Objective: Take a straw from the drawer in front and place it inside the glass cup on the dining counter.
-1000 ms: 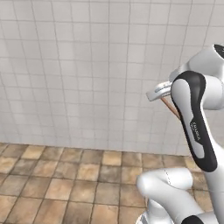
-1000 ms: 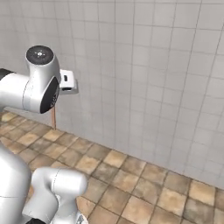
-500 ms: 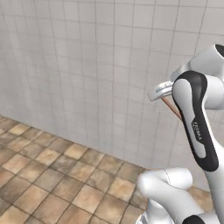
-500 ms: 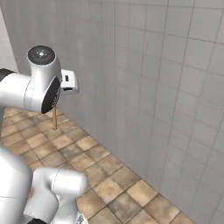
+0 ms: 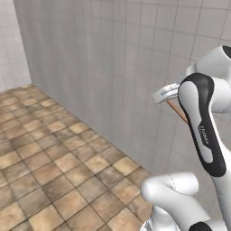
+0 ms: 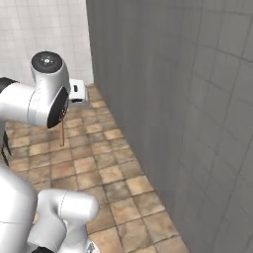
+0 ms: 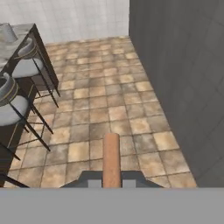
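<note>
My gripper (image 7: 111, 181) is shut on the straw (image 7: 111, 157), a thin orange-tan stick that points away from the hand over the tiled floor. In the left base view the straw (image 5: 177, 111) slants down from the gripper (image 5: 168, 100), partly behind the forearm. It hangs below the elbow as the straw (image 6: 62, 134) in the right base view. The dining counter (image 7: 19, 36) stands far off at the hand view's upper left. A small greyish glass cup (image 7: 6, 31) stands on it, cut by the frame edge. The drawer is out of view.
A grey tiled wall (image 5: 113, 67) runs close along the robot's side, seen also as the wall (image 6: 188, 99). Brown floor tiles (image 7: 109, 100) stretch toward a white tiled wall (image 7: 74, 17). Two grey-seated bar stools (image 7: 26, 65) stand beside the dining counter.
The whole picture has swung in both base views, so the base has turned along the grey wall. The arm keeps its pose and the straw stays in the shut gripper.
</note>
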